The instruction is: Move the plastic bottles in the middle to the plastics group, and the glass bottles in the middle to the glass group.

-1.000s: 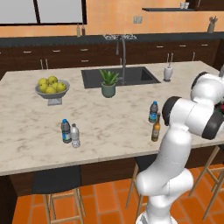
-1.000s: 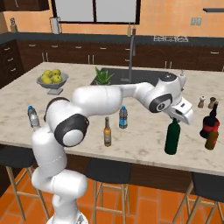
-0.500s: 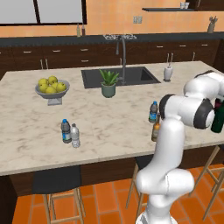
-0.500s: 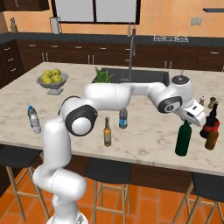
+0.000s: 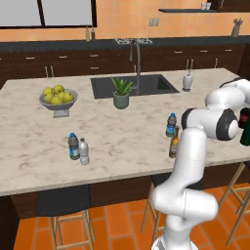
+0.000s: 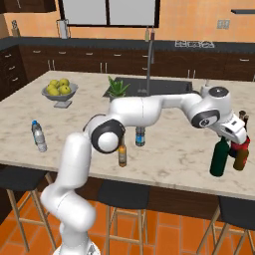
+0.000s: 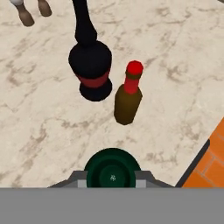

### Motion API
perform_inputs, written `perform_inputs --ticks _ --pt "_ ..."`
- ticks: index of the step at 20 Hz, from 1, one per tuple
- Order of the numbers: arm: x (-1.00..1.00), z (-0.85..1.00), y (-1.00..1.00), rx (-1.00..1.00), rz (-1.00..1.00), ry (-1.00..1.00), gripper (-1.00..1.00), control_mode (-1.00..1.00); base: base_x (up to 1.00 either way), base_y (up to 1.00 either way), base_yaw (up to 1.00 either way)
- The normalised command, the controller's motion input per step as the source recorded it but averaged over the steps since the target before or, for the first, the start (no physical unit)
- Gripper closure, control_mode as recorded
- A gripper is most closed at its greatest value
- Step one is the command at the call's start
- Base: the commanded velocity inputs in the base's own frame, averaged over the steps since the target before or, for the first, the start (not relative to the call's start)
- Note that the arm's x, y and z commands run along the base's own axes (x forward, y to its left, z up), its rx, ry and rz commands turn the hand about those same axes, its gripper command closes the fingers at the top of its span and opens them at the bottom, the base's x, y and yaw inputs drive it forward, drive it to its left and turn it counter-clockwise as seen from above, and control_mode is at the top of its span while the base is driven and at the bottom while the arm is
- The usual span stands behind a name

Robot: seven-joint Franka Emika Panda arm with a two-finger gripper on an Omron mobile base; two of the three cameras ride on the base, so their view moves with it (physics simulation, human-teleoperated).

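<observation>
My gripper [image 6: 227, 140] is shut on the neck of the dark green bottle [image 6: 219, 158], which hangs upright near the counter's front right edge. From above, the green bottle [image 7: 112, 171] sits between my fingertips [image 7: 78, 180]. Just beyond it stands the glass group: a near-black bottle with a red band [image 7: 90, 65] and a small brown red-capped bottle [image 7: 127, 99]. The amber bottle [image 6: 122, 155] and the clear blue-capped water bottle [image 6: 140, 135] stand mid-counter. The plastics group [image 5: 78, 148] is at the counter's left front. The green bottle [image 5: 244, 133] also shows at the right edge of the left base view.
A bowl of yellow fruit [image 5: 58, 97], a potted plant [image 5: 121, 93], the sink [image 5: 134, 86] with its faucet and a white holder [image 5: 187, 81] lie further back. Two small brown shakers [image 7: 33, 12] stand behind the glass group. The counter edge [image 7: 197, 164] drops to orange floor close by.
My gripper has carried the dark green bottle to the right, up close beside the near-black bottle and the red-capped one. The other bottles have not moved.
</observation>
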Motion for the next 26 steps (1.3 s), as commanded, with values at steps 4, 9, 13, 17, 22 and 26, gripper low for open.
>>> perform_inputs --ticks 4,9,13,17,22,26 --pt "0.09 -0.13 -0.17 0.00 -0.02 0.00 1.00 -1.00 0.00 0.00 0.00" --pt "0.00 -0.29 -0.02 0.00 0.00 0.00 1.00 -1.00 0.00 0.00 0.00" --pt "0.00 -0.35 0.00 -0.02 0.00 -0.03 1.00 -1.00 0.00 0.00 0.00" --pt "0.07 -0.12 0.00 -0.02 -0.01 -0.04 1.00 -1.00 0.00 0.00 0.00" --pt "0.03 0.00 0.06 -0.02 -0.01 -0.04 -1.00 -1.00 0.00 0.00 0.00" --pt "0.00 -0.01 0.20 -0.03 0.00 -0.01 -1.00 -1.00 0.00 0.00 0.00"
